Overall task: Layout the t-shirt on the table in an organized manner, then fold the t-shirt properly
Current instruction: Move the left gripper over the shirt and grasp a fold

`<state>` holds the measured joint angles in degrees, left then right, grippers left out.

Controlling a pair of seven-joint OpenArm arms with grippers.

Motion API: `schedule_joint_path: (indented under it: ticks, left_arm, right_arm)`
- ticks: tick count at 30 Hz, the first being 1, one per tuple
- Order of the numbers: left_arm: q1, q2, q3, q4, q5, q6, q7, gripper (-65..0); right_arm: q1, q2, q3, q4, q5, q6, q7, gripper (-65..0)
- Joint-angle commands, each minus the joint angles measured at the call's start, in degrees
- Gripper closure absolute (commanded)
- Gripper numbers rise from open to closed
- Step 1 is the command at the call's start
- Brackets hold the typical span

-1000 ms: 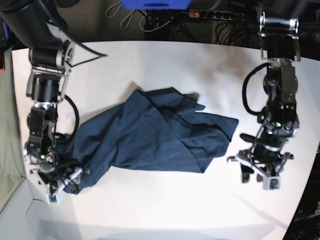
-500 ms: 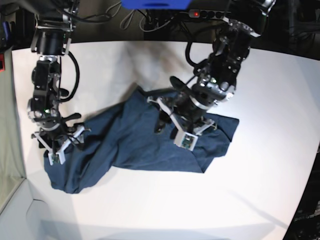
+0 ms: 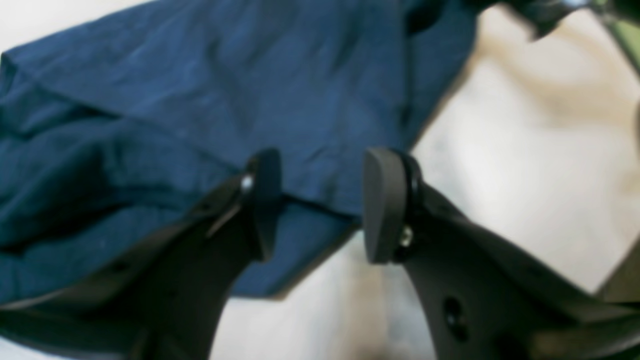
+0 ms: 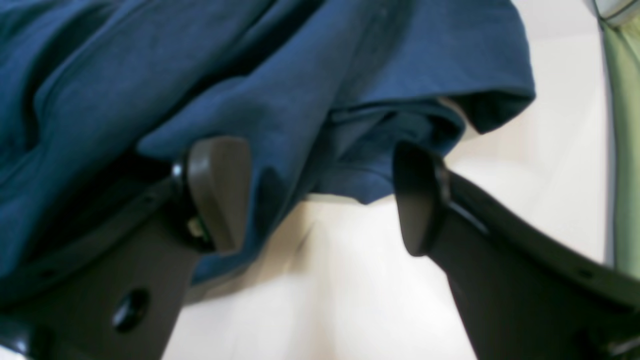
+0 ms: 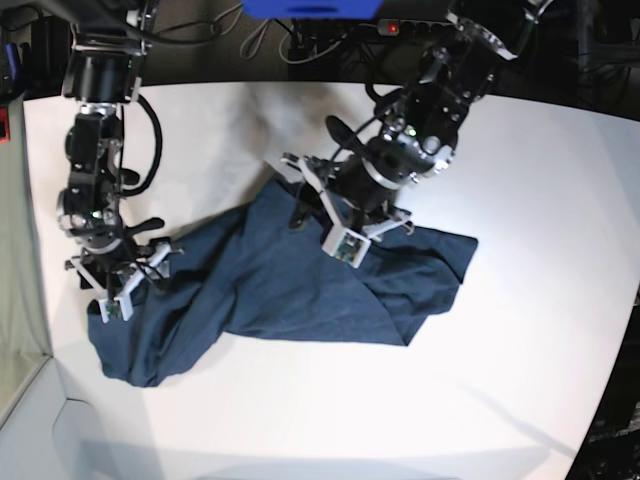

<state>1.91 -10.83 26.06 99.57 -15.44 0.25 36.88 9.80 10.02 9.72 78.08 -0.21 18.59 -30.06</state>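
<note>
The navy t-shirt [image 5: 290, 290] lies crumpled across the middle of the white table [image 5: 520, 380]. Both arms hang over it. The left gripper [image 3: 320, 205] is parted with nothing between its pads, and the right gripper [image 4: 320, 195] gapes wide, empty, above the hem.

Behind the power strip [image 5: 425, 28], which lies along the far edge, we note a blue box [image 5: 310, 8] just left of it. The strip shows a red lit switch [image 5: 393, 28]. Loose cables [image 5: 260, 35] trail further left. A green panel [image 5: 12, 250] stands well apart, far left.
</note>
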Motion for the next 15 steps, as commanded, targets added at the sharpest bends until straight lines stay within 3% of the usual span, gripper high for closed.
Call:
schedule_joint_path:
  ticks: [1,5,11,15]
  left_arm:
    - [0.0,-0.1,-0.2,0.7,-0.4,0.0,-1.1,-26.6]
    - [-0.2,0.1,-0.2,-2.1,-0.4,-0.2,-1.1,-27.0]
    - [-0.2,0.2,0.0,-4.5,-0.9,-0.4,-1.2,-35.1]
    - [-0.2,1.6,-0.2,-4.8,-0.9,-0.5,-1.2,-37.1]
  right_arm:
    - [1.2,0.6,0.1,0.8,0.3,0.0,1.5,-44.8]
    - [1.2,0.6,0.0,0.8,0.3,0.0,1.5,-44.8]
    - [1.2,0.6,-0.1,0.8,0.3,0.0,1.5,-44.8]
    - [1.1,0.6,-0.1,0.7,0.3,0.0,1.5,-44.8]
